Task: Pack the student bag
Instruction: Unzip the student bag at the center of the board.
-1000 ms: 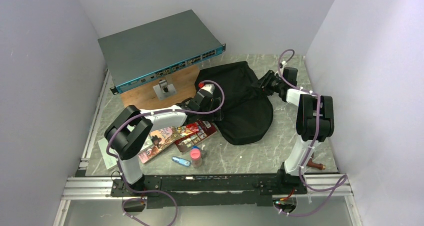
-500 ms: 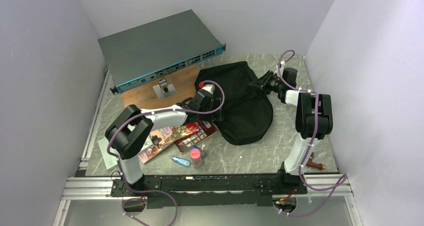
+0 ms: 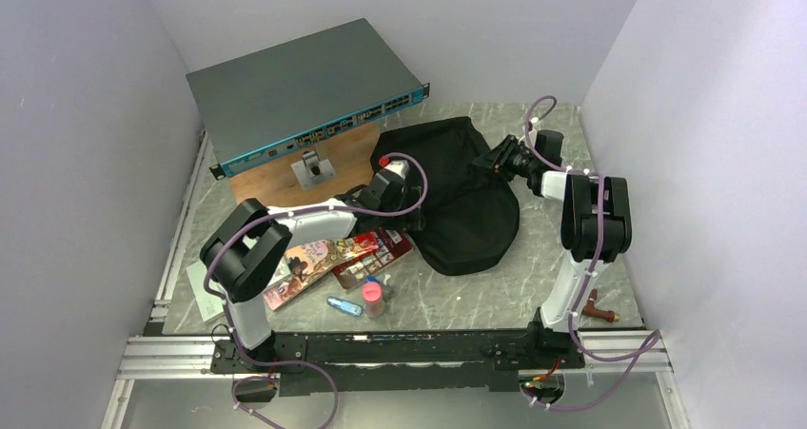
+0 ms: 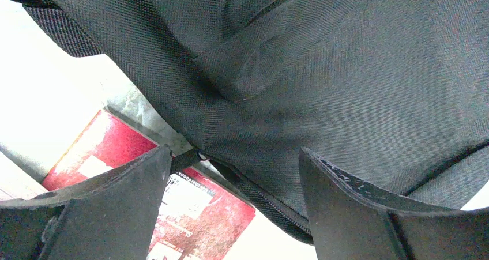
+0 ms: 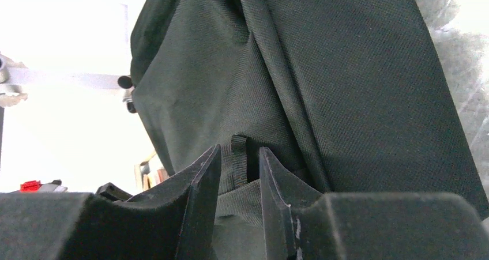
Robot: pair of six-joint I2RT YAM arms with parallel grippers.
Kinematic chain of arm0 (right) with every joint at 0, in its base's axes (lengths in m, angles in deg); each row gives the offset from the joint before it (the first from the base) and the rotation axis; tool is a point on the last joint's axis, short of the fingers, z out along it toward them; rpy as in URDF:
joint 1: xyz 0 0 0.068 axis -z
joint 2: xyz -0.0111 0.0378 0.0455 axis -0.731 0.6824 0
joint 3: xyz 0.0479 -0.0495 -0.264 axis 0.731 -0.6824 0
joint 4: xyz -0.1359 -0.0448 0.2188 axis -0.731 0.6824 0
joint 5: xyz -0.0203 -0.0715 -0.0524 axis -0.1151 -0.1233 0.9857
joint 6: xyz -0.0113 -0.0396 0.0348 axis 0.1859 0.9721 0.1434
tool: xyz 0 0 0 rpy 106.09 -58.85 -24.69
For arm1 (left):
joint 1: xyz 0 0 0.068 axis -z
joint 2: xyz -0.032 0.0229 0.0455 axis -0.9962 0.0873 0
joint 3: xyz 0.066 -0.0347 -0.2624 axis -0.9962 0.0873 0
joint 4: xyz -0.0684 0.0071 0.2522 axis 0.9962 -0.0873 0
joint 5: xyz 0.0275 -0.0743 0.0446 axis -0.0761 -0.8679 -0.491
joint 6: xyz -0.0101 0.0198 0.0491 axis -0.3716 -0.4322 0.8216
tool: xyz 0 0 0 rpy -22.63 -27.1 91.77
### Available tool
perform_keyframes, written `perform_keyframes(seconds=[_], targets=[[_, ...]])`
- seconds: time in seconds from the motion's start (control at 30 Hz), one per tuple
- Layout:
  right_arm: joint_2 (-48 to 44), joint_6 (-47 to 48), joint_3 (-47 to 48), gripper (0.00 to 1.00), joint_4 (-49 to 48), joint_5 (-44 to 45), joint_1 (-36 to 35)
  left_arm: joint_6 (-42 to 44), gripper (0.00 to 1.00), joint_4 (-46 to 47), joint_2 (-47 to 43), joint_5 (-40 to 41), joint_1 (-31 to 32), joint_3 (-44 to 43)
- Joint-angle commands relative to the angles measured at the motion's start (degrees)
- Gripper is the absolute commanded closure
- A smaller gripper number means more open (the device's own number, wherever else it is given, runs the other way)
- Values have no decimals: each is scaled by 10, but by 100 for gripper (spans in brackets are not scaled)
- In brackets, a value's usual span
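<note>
1. While my left claw [image 4: 233,156] stands wide, its two fingers [image 4: 109,208] sit well apart, and the zipped lower edge of the student bag [image 4: 323,87] runs across the gap between them. As far as I can see, neither finger presses the fabric.
2. My right claw [image 5: 239,149] is narrow, with only a thin slit between the tips. A black webbing loop [image 5: 240,162] on the bag stands in that slit. I cannot tell whether the tips pinch it or merely flank it.
3. From above, the bag lies as a soft black heap on the marbled counter [image 3: 476,296], toward the far middle. My left claw is at its near-left edge and my right claw at its far-right edge.
4. A red packet [image 4: 196,208] lies flat on the counter just under the bag's near-left edge, below my left claw.
5. An illustrated book [image 3: 305,263] lies beside the packet, and nearer to my bases stand a small capped bottle [image 3: 374,298] and a blue item [image 3: 344,305].
6. At the far left, a grey network switch [image 3: 305,87] rests on a wooden block [image 3: 324,167], just beside the bag.
</note>
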Motion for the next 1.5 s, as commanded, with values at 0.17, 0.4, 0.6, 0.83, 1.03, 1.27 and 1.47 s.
perform_keyframes(seconds=[0.17,0.4,0.6,0.83,1.03,1.27,1.47], targets=[[-2,95,58,66,98,133,-57,29,14,-13,-9,10,-7,-30],[-32,180,70,81,163,397,-138,6,15,7,1,-39,-45,-20],[-62,168,54,100,150,363,-140,0,17,8,20,-48,-53,-39],[-190,49,-80,100,1,190,-109,11,22,19,52,-36,-34,-78],[-154,-21,-119,100,-106,62,-149,10,23,13,95,-43,-15,-138],[-144,-52,-133,100,-141,-7,-152,38,20,49,58,-54,-15,-88],[-152,-94,-153,100,-162,-40,-115,80,12,112,-24,-65,-16,3]])
